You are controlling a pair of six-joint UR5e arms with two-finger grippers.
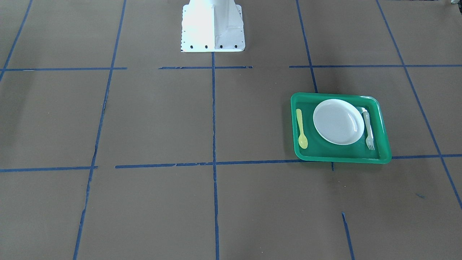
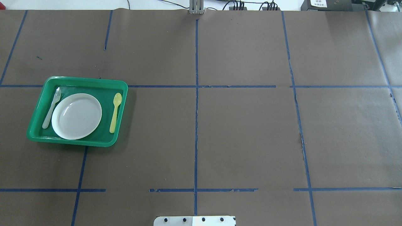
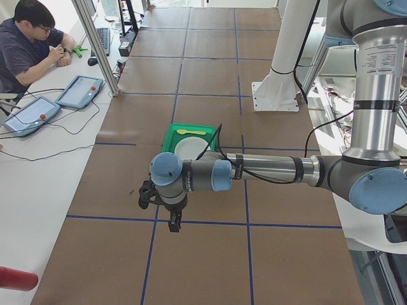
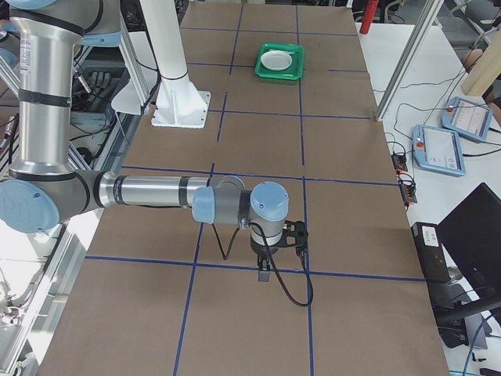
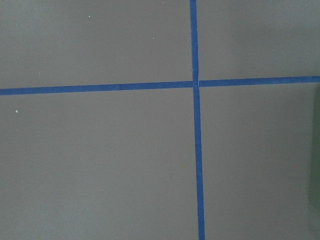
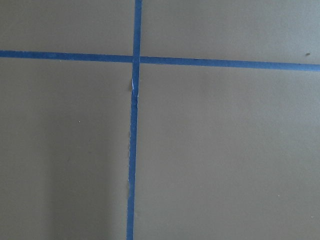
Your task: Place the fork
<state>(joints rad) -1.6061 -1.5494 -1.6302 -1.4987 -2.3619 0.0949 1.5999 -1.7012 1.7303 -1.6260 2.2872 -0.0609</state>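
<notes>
The pale grey-white fork point(image 1: 368, 130) lies inside the green tray point(image 1: 339, 159), beside the white plate point(image 1: 338, 121), tines toward the operators' side. In the overhead view the fork point(image 2: 51, 107) is left of the plate point(image 2: 77, 116) in the tray point(image 2: 72, 142). My left gripper point(image 3: 172, 219) hangs above the table, short of the tray, seen only in the left side view. My right gripper point(image 4: 264, 270) hangs far from the tray point(image 4: 280, 74). I cannot tell if either is open or shut. Both wrist views show only brown paper and blue tape.
A yellow spoon point(image 1: 301, 129) lies in the tray on the plate's other side, also in the overhead view point(image 2: 115, 112). The white robot base point(image 1: 213, 25) stands at mid-table edge. A seated operator point(image 3: 32, 44) and tablets point(image 3: 79, 91) are beside the table.
</notes>
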